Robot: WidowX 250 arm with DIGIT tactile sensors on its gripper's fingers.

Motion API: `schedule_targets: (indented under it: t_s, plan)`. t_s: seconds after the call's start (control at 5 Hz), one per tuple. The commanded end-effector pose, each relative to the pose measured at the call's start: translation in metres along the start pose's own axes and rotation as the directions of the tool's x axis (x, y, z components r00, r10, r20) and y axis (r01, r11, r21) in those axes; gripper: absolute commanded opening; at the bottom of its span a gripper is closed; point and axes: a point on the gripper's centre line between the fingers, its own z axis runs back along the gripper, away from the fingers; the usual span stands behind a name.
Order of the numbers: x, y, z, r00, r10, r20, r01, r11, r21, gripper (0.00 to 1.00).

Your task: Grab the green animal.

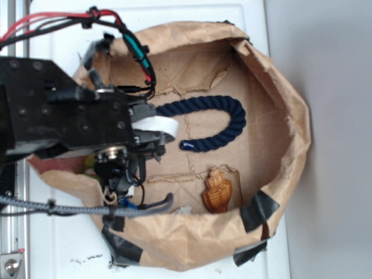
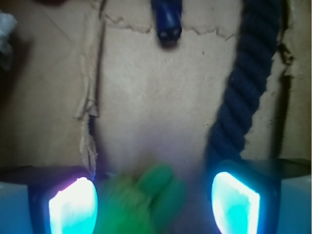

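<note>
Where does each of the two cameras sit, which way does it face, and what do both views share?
Exterior: overhead, looking straight down into the brown paper-lined bin; the black robot arm with its cables fills the left, hiding the gripper.
Wrist: mounted on the gripper, looking past its glowing fingertips at the bin floor; the jaws stand apart, with the blurred lime-green soft toy animal between them.
Shared: the dark navy twisted rope and the torn brown paper floor.
</note>
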Motion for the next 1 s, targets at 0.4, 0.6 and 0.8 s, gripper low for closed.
schedule_targets:
  t_s: [0.4, 0.6, 0.8]
  plan:
    - [0.001, 0.001, 0.016, 0.996, -0.010, 0.084, 0.008, 1.000, 0.020, 0.00]
    - [0.000, 0.001, 0.018, 0.995, -0.014, 0.097, 0.013, 1.000, 0.019, 0.00]
    - [-0.002, 0.002, 0.029, 0.992, -0.005, 0.123, 0.005, 1.000, 0.004, 0.00]
